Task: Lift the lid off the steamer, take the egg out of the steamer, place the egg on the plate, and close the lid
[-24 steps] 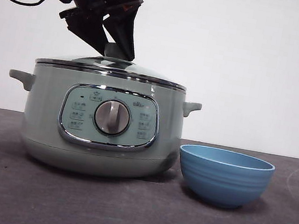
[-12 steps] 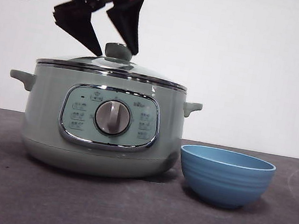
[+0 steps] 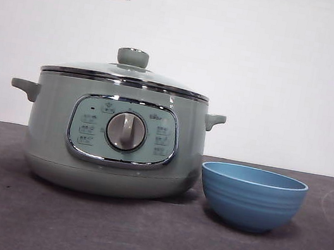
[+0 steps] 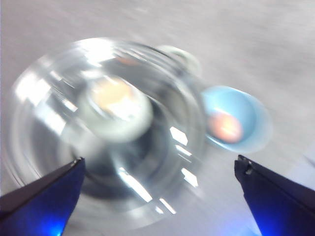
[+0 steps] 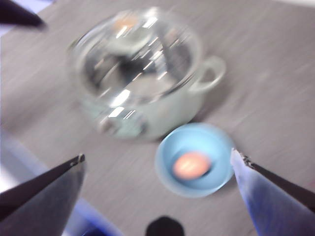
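Front view hides the egg [image 5: 191, 165]; blurred wrist views apparently show both grippers spread wide.

The sage-green steamer [image 3: 114, 145] stands upright on the counter, its domed lid [image 3: 126, 74] seated flat on the chrome rim. Just beside it sits the blue plate [image 3: 250, 197], a deep bowl, with the brown egg [image 5: 191, 165] lying inside.

Glossy steamer [image 3: 115, 148], chrome-rimmed lid [image 3: 125, 77], matt ridged plate [image 3: 250, 197], rough table [image 3: 135, 235].
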Available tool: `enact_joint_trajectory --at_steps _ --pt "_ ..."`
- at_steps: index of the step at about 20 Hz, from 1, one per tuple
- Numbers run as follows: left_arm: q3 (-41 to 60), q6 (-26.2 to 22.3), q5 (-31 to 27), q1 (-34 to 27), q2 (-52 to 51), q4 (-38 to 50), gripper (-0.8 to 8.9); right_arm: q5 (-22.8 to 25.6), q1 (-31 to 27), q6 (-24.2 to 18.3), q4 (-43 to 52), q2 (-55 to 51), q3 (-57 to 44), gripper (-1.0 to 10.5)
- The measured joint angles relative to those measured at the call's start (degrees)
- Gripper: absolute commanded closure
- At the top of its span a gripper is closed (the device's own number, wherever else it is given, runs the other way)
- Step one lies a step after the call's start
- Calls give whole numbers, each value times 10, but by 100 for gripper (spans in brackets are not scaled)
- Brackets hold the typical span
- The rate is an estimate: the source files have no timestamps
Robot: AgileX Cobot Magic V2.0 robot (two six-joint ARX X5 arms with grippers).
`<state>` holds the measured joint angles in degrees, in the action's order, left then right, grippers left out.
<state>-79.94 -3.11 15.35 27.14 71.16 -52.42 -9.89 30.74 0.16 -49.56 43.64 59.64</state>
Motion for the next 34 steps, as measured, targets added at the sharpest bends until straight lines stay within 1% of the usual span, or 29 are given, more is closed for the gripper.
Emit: enact_joint_trajectory --at_steps 3,4,5,7,8,14,34 --pt "0 12 53 0 -72 -83 297 -61 0 5 -49 0 0 448" --pt "0 13 66 0 -92 -103 387 -80 0 7 -63 0 0 469" --pt "0 13 73 0 -109 -116 506 -96 0 7 -72 0 0 553" --pt "0 13 75 0 -139 -132 785 -110 0 9 -81 0 0 812" --pt "0 14 75 0 -150 -136 820 -111 0 9 -83 0 0 966" --pt "0 17 75 0 -166 -154 820 -111 0 10 -93 0 0 949" --pt "0 16 71 0 -165 -151 818 -109 0 14 -94 0 0 946"
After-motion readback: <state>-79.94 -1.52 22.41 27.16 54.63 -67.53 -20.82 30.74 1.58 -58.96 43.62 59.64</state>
